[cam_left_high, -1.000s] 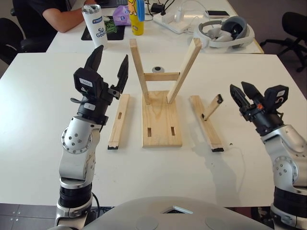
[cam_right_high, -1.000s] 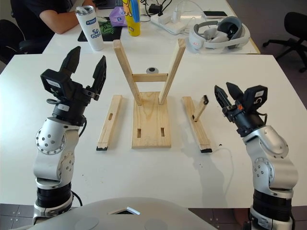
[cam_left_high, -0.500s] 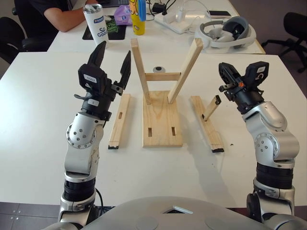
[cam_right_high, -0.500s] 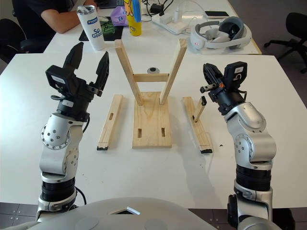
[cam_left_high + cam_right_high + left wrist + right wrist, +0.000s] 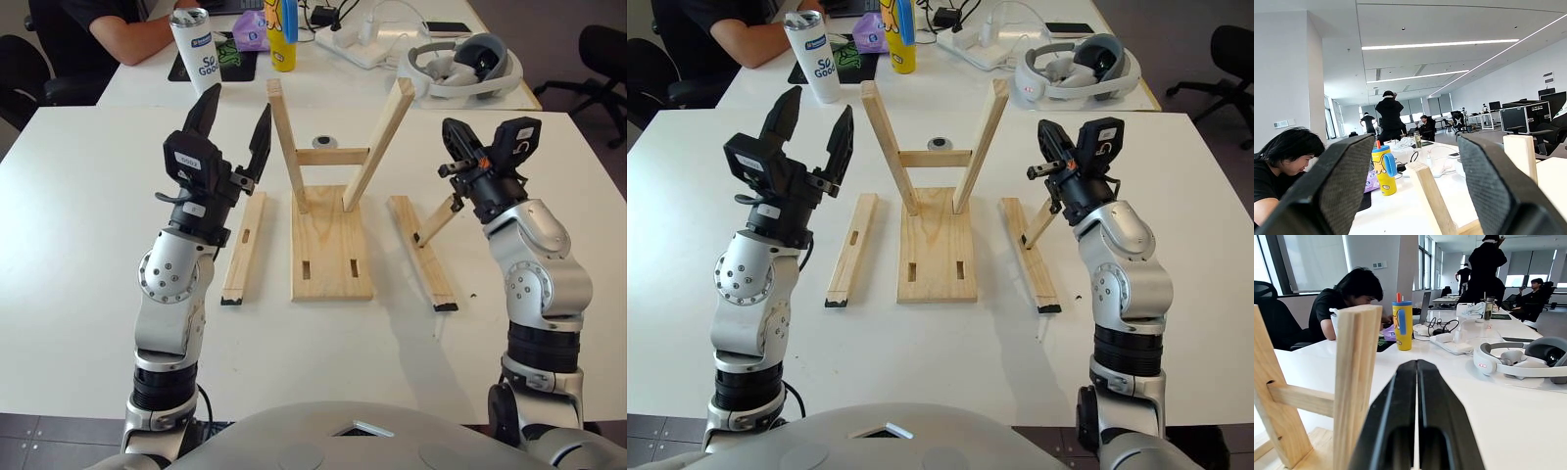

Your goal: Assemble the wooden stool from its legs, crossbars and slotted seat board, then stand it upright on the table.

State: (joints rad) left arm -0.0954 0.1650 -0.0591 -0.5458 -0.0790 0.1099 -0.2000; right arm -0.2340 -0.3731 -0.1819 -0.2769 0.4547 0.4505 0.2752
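The board (image 5: 331, 245) is lying flat in the middle of the bench (image 5: 88, 255), its long axis running straight away from me. Two legs (image 5: 286, 147) are standing in its far end, pointing up and splaying apart in a V, with a crossbar (image 5: 330, 156) lying level between them. The board's two near slots are showing open.

A loose leg (image 5: 243, 245) is lying flat just left of the board and parallel to it, slot facing up. Another loose leg (image 5: 421, 252) is lying flat to the right, its near end angling slightly outward. A short bar (image 5: 438, 217) is rising from it, tilting up and to the right.

My left pincer (image 5: 240, 98) is hanging over the left loose leg, fingers pointing up and away, spread wide with nothing between them. My right pincer (image 5: 454, 132) is hanging above the short bar's top end with its fingers (image 5: 1418, 396) pressed together and gripping nothing. I cannot tell whether the wrist is touching the bar.

On the far bench, a lidded tumbler (image 5: 193, 49) and a yellow bottle (image 5: 281, 34) are standing upright. I cannot see what is inside them.

Compared with a second ago, my right arm is sitting higher and further in, near the short bar. My left pincer is at the same height. The wood is lying as before, except that the short bar is leaning further right.
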